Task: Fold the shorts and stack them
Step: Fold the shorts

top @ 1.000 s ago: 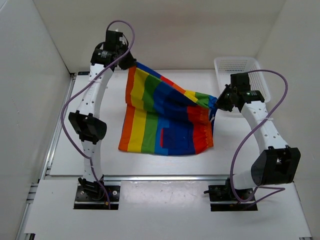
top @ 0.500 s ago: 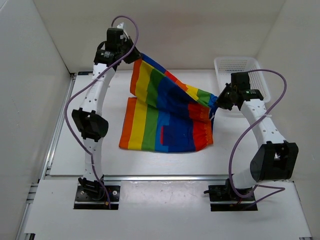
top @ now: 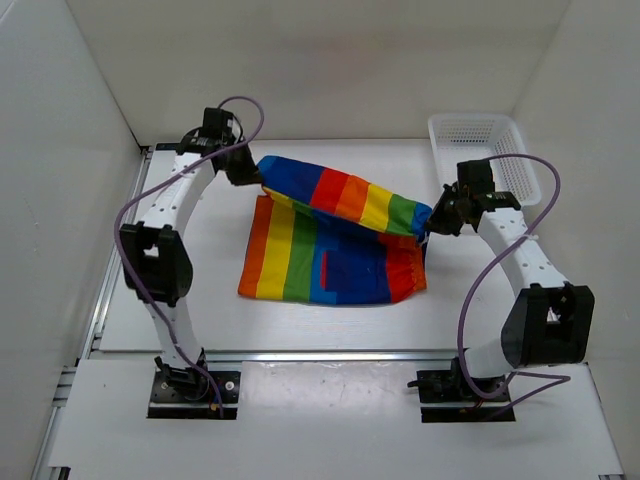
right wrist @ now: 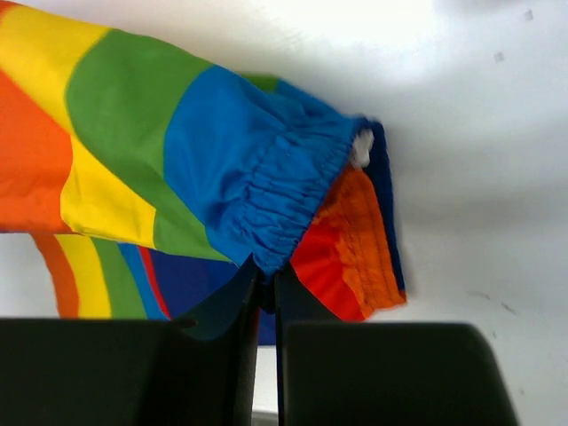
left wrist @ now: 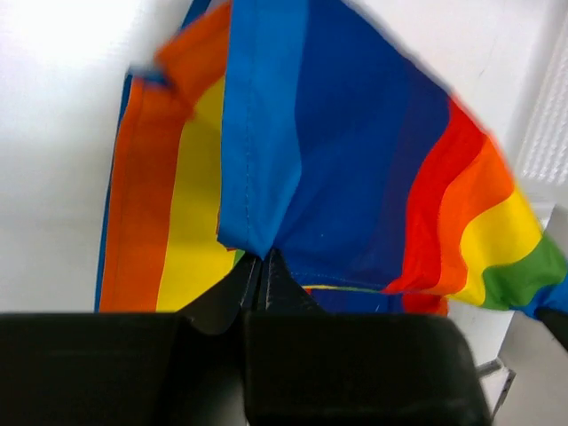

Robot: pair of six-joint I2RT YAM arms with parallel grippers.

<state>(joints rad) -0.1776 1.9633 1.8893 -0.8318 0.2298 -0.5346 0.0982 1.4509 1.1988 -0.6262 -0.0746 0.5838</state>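
Left claw (left wrist: 260, 259): jaws pinched tight on a blue hem fold of the shorts (top: 335, 262).
Right claw (right wrist: 264, 273): jaws clamped on the blue gathered waistband.
Shorts: upper layer raised and strung between both claws; lower layer flat on the desk (top: 190, 300).
Wrist views: the pinch points, close up.
Top view: the whole spread, and a white mesh basket (top: 478, 132) at the desk's far right corner, apart from the cloth.
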